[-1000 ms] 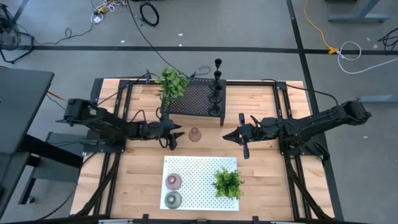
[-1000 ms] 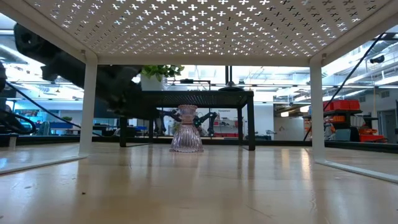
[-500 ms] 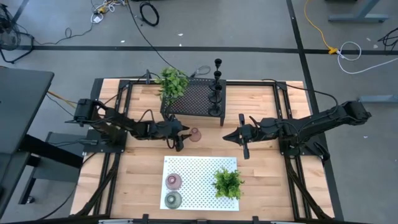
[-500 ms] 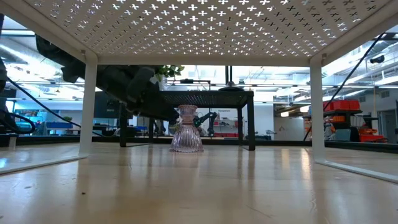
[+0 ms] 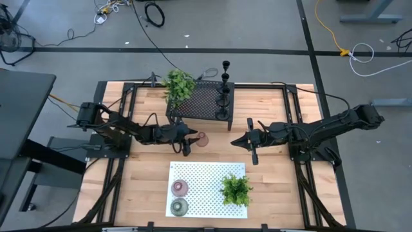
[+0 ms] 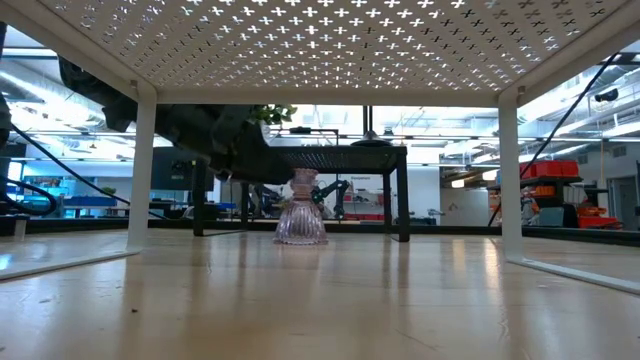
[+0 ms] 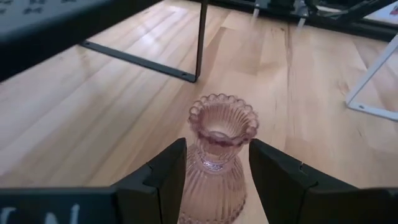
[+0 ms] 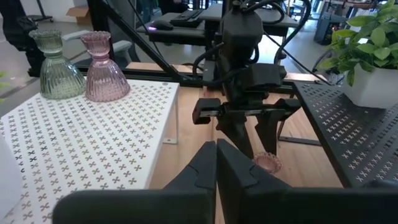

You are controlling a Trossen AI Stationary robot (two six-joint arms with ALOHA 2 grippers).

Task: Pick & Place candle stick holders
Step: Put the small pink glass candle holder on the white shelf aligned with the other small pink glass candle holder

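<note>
Now, left gripper: fingers part-open, straddling the pink glass holder on the table's middle.
Right gripper: closed, empty, waiting to the right.

table: pale wooden planks, dark frame rails along both sides
black mesh rack: stands on the table's far middle
white perforated stand: stands on the table's near middle, on thin white legs
pink glass holder: upright on the bare wood between rack and stand
arm bases: bolted at the table's left and right edges
</note>
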